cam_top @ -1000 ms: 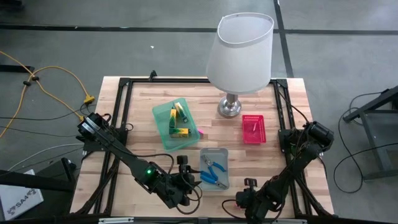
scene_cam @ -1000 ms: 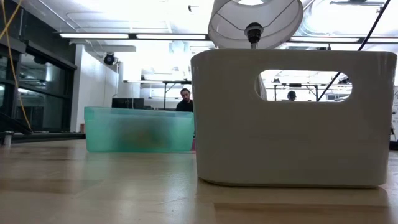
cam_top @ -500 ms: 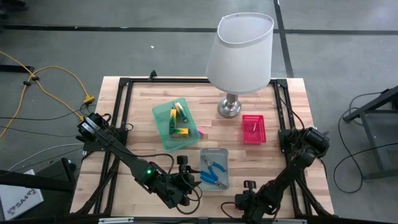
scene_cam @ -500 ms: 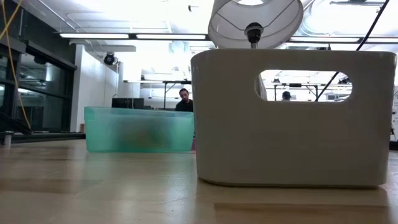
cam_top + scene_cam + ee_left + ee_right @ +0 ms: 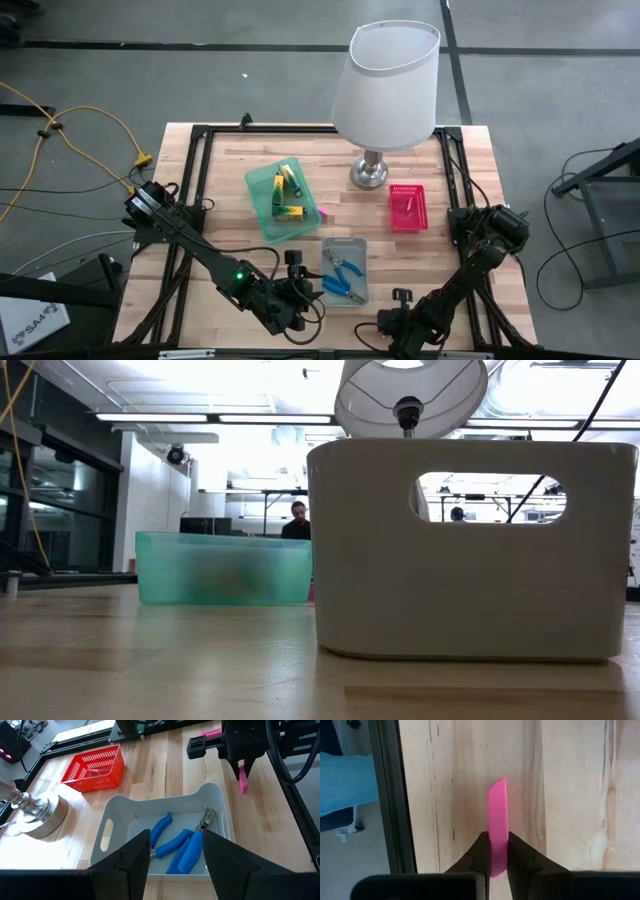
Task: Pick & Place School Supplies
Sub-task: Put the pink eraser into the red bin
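The right gripper (image 5: 494, 851) has its two fingers pinched onto a flat pink bar (image 5: 497, 815), which sticks out past the fingertips over the bare wood near the table's right front edge. From the left wrist view the same bar (image 5: 242, 777) hangs below the right gripper (image 5: 243, 762), just clear of the table (image 5: 165, 775) and to the side of the grey tray (image 5: 117, 807).

The bar looks thin, stiff and light, probably plastic or eraser-like. Held by its narrow faces at one end, it may pivot between the pads if it is swung fast, so a grip nearer its middle would be steadier. It seems unlikely to break, but its smooth sides could slip under a weak pinch.

The left gripper (image 5: 175, 852) hovers with its fingers partly open and empty over the near wall of the grey tray, where the blue-handled pliers (image 5: 172, 837) and a blue-handled screwdriver (image 5: 187, 855) lie together. These look heavier and rigid; the rubbery handles offer the best hold.

Farther back, yellow-and-green pieces (image 5: 288, 195) sit in the green tray (image 5: 262, 215), left of the lamp (image 5: 385, 85), and a small pink item lies in the pink tray (image 5: 408, 207) on the right.
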Robot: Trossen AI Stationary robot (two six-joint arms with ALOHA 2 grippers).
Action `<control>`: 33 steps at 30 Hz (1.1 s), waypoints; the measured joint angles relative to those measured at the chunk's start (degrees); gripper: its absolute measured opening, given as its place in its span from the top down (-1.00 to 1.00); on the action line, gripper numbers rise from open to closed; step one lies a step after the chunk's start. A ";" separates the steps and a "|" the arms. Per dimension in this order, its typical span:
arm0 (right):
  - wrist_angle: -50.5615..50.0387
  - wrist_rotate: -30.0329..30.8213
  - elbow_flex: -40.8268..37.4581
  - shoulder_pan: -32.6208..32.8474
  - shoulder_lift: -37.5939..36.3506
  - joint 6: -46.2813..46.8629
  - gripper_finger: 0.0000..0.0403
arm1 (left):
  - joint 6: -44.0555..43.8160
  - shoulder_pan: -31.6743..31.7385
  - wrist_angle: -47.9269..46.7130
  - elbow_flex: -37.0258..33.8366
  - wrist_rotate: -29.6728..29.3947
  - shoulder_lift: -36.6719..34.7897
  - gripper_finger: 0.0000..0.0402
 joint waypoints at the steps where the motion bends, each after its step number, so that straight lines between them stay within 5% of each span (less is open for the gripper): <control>1: 0.00 0.00 0.00 0.00 0.00 0.02 0.87 | 0.00 0.00 0.00 0.00 0.00 0.00 0.15; 12: -5.67 -0.14 -0.08 -0.27 -1.61 5.55 0.87 | 0.04 0.00 0.00 0.00 -0.04 0.00 0.15; 33: -34.25 12.02 -0.04 -9.81 -17.53 13.62 0.84 | -0.15 0.00 0.00 0.00 1.16 0.00 0.15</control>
